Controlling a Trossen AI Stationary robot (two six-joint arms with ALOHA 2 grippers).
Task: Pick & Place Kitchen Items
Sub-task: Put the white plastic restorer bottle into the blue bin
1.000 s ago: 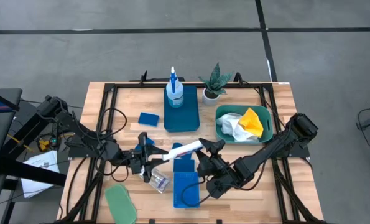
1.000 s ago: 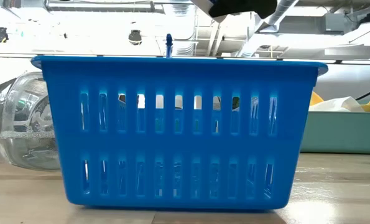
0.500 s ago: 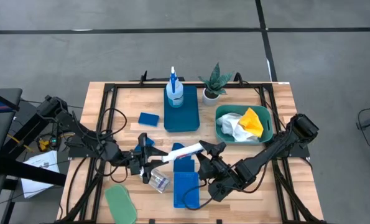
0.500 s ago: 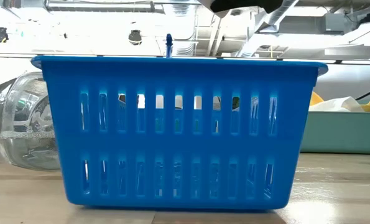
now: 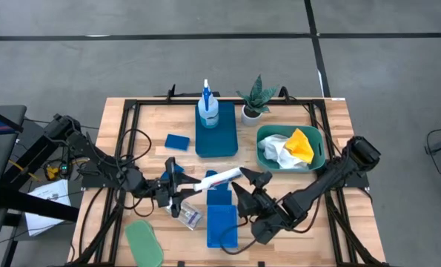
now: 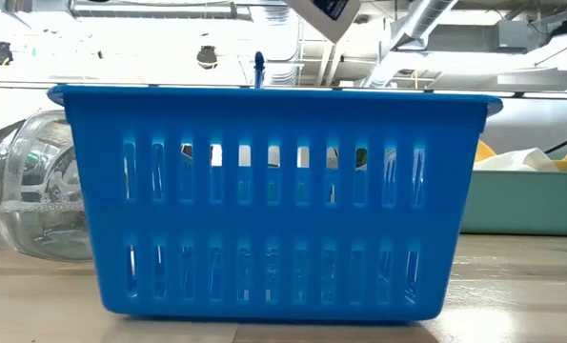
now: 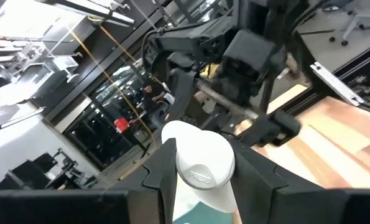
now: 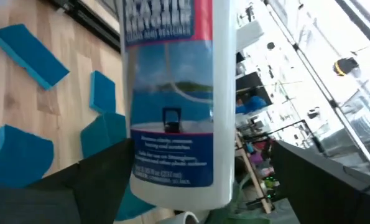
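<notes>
Bench (image 5: 331, 126): wooden top, dark frame, grey floor around.
Left claw (image 5: 177, 194): my fingers are closed on the white blue-labelled bottle (image 5: 219, 179), held over the table.
Right claw (image 5: 247, 185): open around the bottle's far end.
Done: cloths (image 5: 292, 147) lie in the teal tub (image 5: 321, 158).
Left: clear plastic bottle (image 5: 190, 217), blue sponge (image 5: 177, 142).

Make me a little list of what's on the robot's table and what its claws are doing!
left claw: shut on one end of the white bottle, holding it up in the air
right claw: open, at the bottle's other end
spray bottle: standing in the far blue tray
clear bottle: lying on the table beside the near blue basket
teal tub: holds white and yellow cloths
loose on the table: blue sponge, green cloth
</notes>
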